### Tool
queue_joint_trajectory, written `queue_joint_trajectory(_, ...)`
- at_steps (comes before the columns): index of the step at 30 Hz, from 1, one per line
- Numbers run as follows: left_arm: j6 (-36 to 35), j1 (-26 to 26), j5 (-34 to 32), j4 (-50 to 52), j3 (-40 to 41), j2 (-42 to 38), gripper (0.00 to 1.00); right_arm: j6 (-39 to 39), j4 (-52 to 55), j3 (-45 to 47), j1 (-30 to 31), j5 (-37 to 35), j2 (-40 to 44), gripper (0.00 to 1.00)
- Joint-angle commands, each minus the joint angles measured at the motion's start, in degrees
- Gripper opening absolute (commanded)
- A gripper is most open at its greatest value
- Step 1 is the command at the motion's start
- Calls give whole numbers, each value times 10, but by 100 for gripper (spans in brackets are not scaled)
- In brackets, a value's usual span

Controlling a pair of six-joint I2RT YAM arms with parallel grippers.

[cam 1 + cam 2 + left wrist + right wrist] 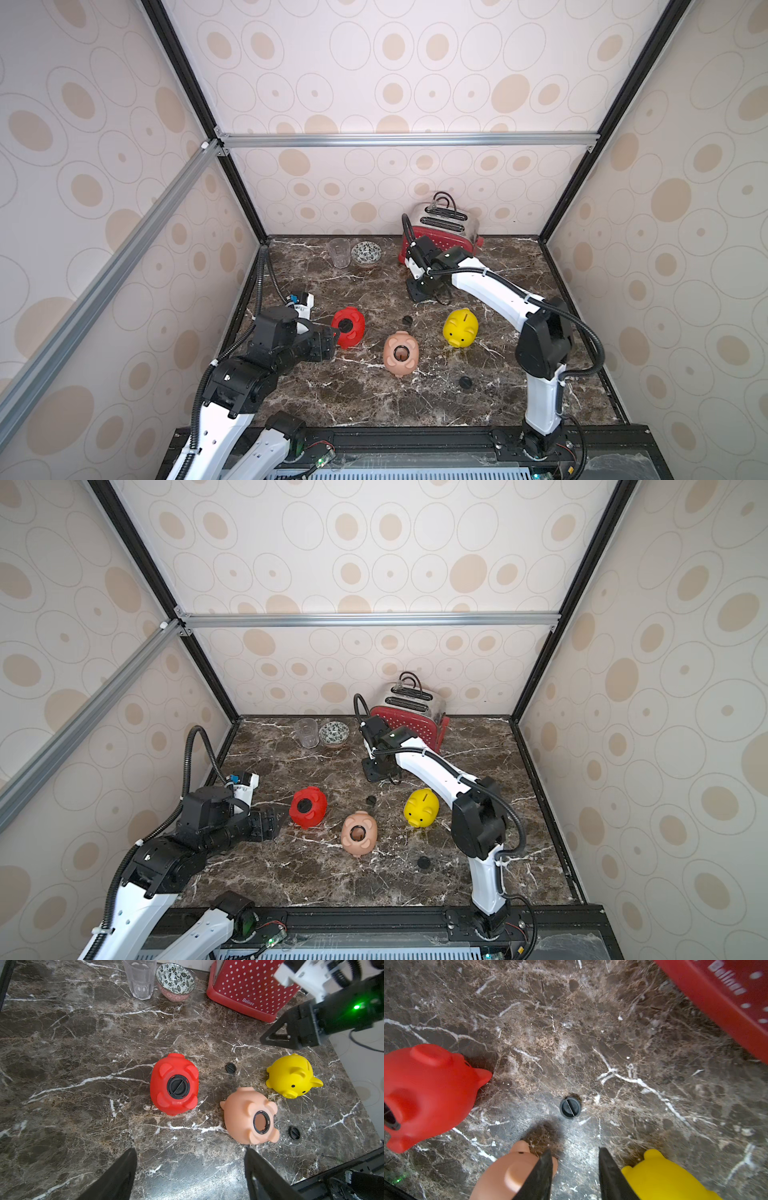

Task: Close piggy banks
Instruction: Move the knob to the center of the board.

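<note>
Three piggy banks mid-worktop. Red pig lies belly up, black plug seated in hole (closed, by look). Pink pig at its four o'clock, belly up too, presenting open hole; nothing seen inside. Yellow pig stands on feet, belly hidden. Loose plug at pink's twelve o'clock; second plug at four. Right tool hovers near first, jaws parted, empty. Left tool released, empty, beside red pig. Glass, bowl at rear: empty.

The arms are white-shelled with black joints, ribbed black cable conduits, white zip ties and black wedge-shaped jaws.
</note>
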State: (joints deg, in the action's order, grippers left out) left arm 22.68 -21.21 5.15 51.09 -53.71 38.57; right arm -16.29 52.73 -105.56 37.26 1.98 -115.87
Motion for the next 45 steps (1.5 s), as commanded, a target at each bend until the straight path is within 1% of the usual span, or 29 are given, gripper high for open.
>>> queue_joint_trajectory(1,-16,3,-20,0,0,2,82,-9,33,-37,-3,29,-42,35)
queue_joint_trajectory(4,-13,3,-27,0,0,8,82,12,52,-70,-2,45,-91,32)
queue_joint_trajectory(5,-12,3,-31,1,0,10,82,17,55,-76,-2,38,-103,31)
queue_joint_trajectory(7,-9,3,-38,4,1,16,82,19,57,-81,-3,30,-118,25)
queue_joint_trajectory(8,-9,3,-41,3,0,20,82,22,53,-81,-3,38,-125,23)
queue_joint_trajectory(11,-8,3,-44,4,0,31,82,18,52,-83,-2,48,-143,20)
queue_joint_trajectory(15,-6,3,-54,8,-2,39,82,15,58,-94,1,65,-170,18)
queue_joint_trajectory(18,-5,3,-59,8,-1,40,82,16,55,-92,2,41,-178,17)
queue_joint_trajectory(23,-5,3,-62,9,-2,47,82,24,63,-96,5,20,-192,16)
queue_joint_trajectory(27,-3,3,-71,12,-2,45,82,30,64,-98,7,25,-201,14)
queue_joint_trajectory(30,-3,3,-71,10,-1,42,82,36,63,-103,12,7,-206,13)
queue_joint_trajectory(32,-2,3,-70,10,-1,41,82,40,70,-113,13,20,-213,12)
queue_joint_trajectory(35,-3,3,-70,10,-1,41,82,41,70,-116,17,19,-215,12)
queue_joint_trajectory(41,-3,4,-70,9,0,38,83,46,81,-125,26,-12,-221,12)
queue_joint_trajectory(45,-2,3,-70,9,0,40,83,49,94,-125,29,-70,-221,12)
